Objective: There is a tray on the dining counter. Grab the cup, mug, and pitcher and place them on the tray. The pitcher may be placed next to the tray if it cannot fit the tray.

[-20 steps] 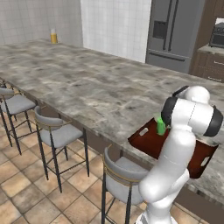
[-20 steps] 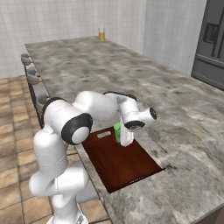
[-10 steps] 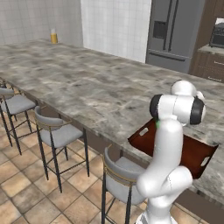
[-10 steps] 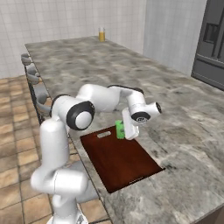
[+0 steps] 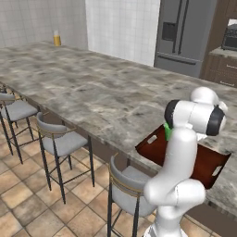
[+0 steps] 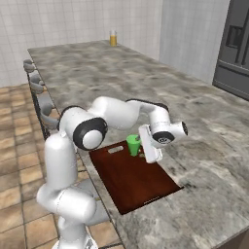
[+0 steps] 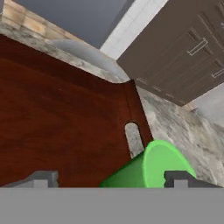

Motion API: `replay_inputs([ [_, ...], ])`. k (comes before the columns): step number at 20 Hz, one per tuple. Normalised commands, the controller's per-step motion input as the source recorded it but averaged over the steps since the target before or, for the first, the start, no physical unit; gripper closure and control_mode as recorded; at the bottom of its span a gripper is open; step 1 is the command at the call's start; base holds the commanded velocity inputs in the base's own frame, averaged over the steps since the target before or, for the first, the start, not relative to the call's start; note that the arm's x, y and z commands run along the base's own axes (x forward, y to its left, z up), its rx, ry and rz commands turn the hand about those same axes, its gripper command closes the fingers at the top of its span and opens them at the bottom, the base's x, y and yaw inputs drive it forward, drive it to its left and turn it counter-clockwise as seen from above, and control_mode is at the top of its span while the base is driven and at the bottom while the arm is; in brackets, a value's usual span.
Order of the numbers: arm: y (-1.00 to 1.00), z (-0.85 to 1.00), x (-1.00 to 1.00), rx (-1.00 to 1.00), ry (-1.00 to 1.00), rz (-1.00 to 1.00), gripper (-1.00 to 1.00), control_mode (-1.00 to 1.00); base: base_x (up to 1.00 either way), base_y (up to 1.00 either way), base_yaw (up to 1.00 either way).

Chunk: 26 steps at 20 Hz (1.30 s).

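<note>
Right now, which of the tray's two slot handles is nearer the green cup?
The slot handle at the dark red-brown wooden tray's far short end; the small bright green cup stands beside it.

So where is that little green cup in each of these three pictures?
Left base view: the green cup peeks out right of centre, behind the white arm.
Right base view: cup at centre, standing on the tray's far end.
Hand view: cup at the bottom, right of middle.
Shared landmark: the red-brown tray under it.

One cup (image 6: pixel 133 145), one tray (image 6: pixel 131 177), four stools (image 5: pixel 62 141).
</note>
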Motion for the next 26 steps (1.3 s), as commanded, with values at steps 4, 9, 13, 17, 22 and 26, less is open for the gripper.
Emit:
replay_inputs([
  [4,-0.06,0.23,-0.06,-0.05,-0.22,0.07,-1.00,-1.00,0.00,0.00,0.00],
  [9,-0.04,0.98,-0.25,-0.03,-0.17,0.02,-1.00,-1.00,0.00,0.00,0.00],
  [13,0.21,0.96,-0.29,-0.10,-0.03,-0.03,-1.00,-1.00,0.00,0.00,0.00],
  [17,0.86,0.82,-0.03,-0.18,-0.23,-0.38,-1.00,-1.00,0.00,0.00,0.00],
  [22,0.43,0.77,0.00,-0.04,-0.09,-0.55,-1.00,-1.00,0.00,0.00,0.00],
  [26,0.19,0.75,-0.01,0.00,-0.10,-0.40,-1.00,-1.00,0.00,0.00,0.00],
])
